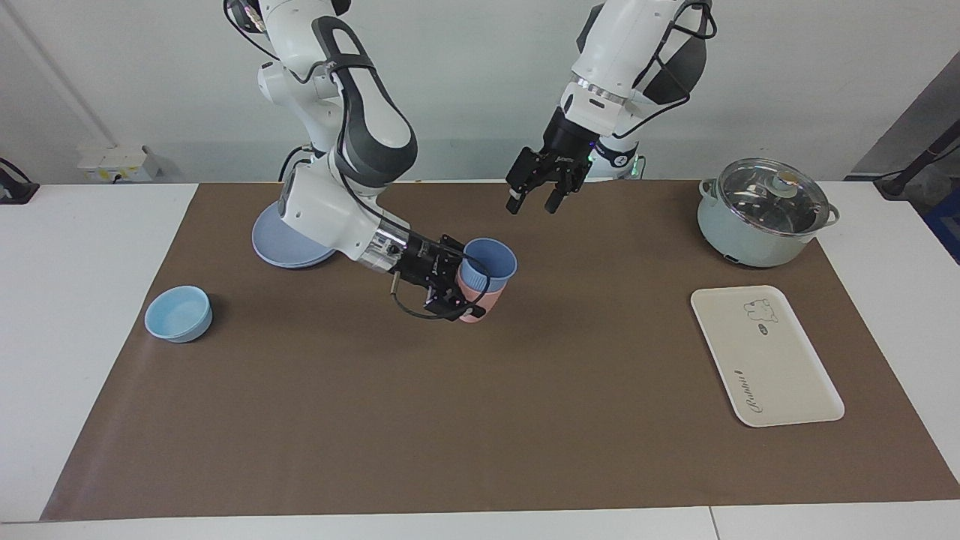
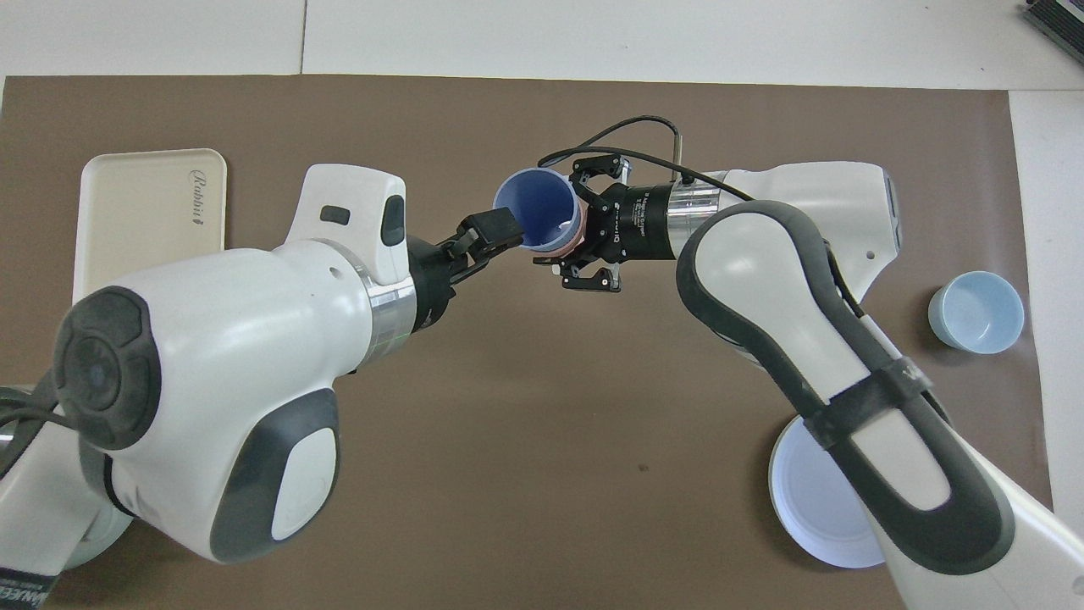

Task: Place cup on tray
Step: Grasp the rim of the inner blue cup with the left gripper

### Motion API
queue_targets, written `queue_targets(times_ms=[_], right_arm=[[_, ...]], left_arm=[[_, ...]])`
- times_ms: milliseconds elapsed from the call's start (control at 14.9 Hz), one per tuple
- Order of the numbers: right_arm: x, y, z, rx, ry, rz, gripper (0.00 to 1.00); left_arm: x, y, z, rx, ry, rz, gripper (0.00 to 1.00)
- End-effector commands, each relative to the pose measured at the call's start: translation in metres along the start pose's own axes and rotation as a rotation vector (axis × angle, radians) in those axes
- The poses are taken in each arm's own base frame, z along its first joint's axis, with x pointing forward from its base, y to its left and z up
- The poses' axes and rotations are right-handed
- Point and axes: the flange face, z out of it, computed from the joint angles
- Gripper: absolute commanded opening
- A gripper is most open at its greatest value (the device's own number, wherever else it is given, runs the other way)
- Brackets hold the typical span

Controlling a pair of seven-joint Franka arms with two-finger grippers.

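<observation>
The left gripper [image 1: 534,199] moves with fingers apart, raised over the mat nearer the robots. Mid-desk, the cup [image 1: 489,264] sits nested in a pink tumbler [image 1: 474,307], gripped by the right gripper [image 1: 459,289]. The tray [image 1: 765,356], toward the left arm's end, is bare; transfer remains. The facing view alone shows the tumbler's body.

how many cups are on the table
2. The blue cup sits nested in the pink cup mid-mat, with the right end effector at the stack. Any third nested inside the blue cup would be visible.
</observation>
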Motion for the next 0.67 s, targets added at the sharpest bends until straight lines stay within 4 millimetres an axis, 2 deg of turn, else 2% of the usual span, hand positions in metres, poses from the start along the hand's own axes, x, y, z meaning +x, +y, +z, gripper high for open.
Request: queue_targets(times_ms=[0, 67, 134, 335, 535, 602], right_arm=[[-0.005, 0.006, -0.014, 0.024, -0.015, 0.029, 0.00], [-0.005, 0.006, -0.014, 0.027, -0.014, 0.029, 0.00], [-0.005, 0.005, -0.015, 0.036, -0.012, 0.029, 0.00], [-0.005, 0.005, -0.015, 0.039, -0.011, 0.027, 0.00], [-0.004, 0.005, -0.015, 0.038, -0.010, 0.027, 0.00], [-0.004, 0.005, -0.015, 0.038, -0.010, 0.025, 0.00]], left_arm=[[0.006, 0.004, 0.013, -0.022, -0.004, -0.035, 0.93], [0.008, 0.005, 0.017, -0.021, -0.005, -0.037, 0.87], [0.011, 0.009, 0.020, -0.024, -0.006, -0.042, 0.84], [0.017, 0.025, 0.016, -0.044, -0.010, -0.051, 0.84], [0.016, 0.030, 0.015, -0.049, -0.004, -0.052, 0.80], [0.016, 0.030, 0.020, -0.041, -0.006, -0.052, 0.77]])
